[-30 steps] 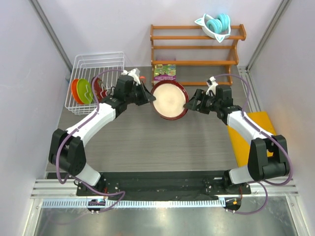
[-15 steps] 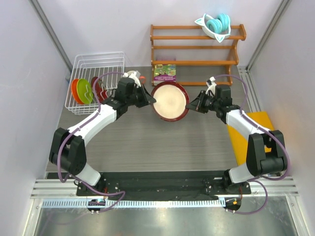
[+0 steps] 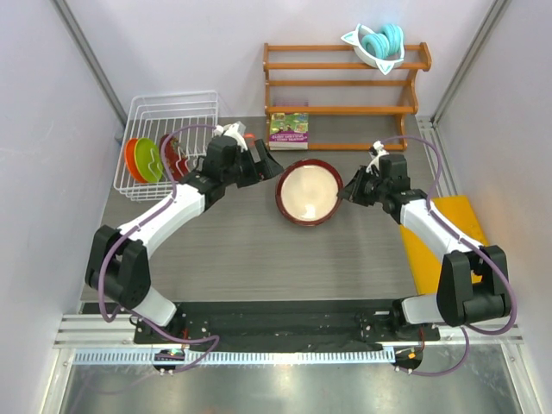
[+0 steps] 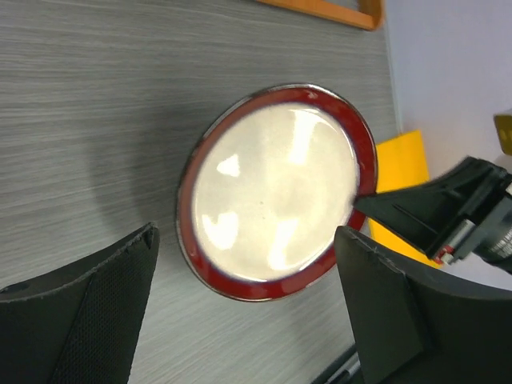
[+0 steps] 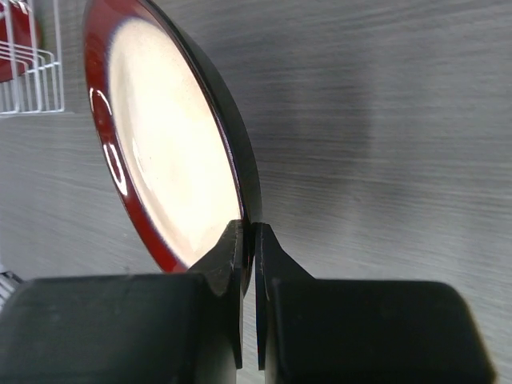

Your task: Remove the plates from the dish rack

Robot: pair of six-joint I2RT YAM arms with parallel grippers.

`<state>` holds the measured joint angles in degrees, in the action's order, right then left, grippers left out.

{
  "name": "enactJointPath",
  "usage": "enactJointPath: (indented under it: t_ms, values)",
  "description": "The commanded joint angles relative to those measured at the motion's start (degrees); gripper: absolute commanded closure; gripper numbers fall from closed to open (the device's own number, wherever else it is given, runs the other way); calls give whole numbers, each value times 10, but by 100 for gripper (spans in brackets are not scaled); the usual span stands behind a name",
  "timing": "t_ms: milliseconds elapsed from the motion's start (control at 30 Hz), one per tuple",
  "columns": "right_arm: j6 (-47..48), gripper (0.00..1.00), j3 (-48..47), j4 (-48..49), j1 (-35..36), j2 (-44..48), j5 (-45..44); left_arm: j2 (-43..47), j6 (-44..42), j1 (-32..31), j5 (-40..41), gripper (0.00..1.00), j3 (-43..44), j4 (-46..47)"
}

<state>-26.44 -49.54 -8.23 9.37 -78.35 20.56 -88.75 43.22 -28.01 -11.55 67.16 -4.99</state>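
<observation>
White wire rack (image 3: 168, 116) sits at the counter's (image 3: 241, 250) back left corner. The lime green plate (image 3: 148, 159) and the smaller orange plate (image 3: 134, 159) stand on edge in its front left slots, touching or nearly so. A dark red item is also in the rack, partly hidden by the left arm, so I can't tell what it is.

The red plate (image 3: 309, 191) is out of the rack, over mid-counter between the two arms. It has a dark red rim and a glossy cream face, and it is tilted with that face up toward the left arm. Can't tell whether its lower edge touches the counter.

The right gripper (image 3: 348, 195) has its jaws pinched tight on the plate's right rim, one finger on each face. The left gripper (image 3: 267, 162) has its jaws spread wide, gripping nothing. It is just beside the plate's left rim and apart from it.

The orange-brown wooden shelf (image 3: 345, 84) stands against the back wall behind the plate. A yellow mat (image 3: 440, 237) lies at the counter's right edge under the right arm. A green book (image 3: 288, 130) lies on the shelf's bottom tier, near the plate's back rim. A white bowl (image 3: 377, 43) with teal rings is tipped on the top tier. Nothing lies between the plate and the open counter in front of it.
</observation>
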Motion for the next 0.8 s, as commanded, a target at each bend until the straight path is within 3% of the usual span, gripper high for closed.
enactJointPath:
  t_ms: [0, 267, 433, 767]
  values:
    - [-6, 99, -28, 38, 1, 43, 1, 45, -38, -1, 84, 10, 8, -25]
    - [4, 99, -34, 6, -13, 6, 9, 97, -138, -1, 273, 1, 33, -114]
    - [9, 99, -36, -4, -18, -22, 14, 134, -167, -1, 370, 0, 14, -110]
    - [14, 99, -25, -11, -18, -80, 12, 139, -191, 14, 435, 0, 12, -110]
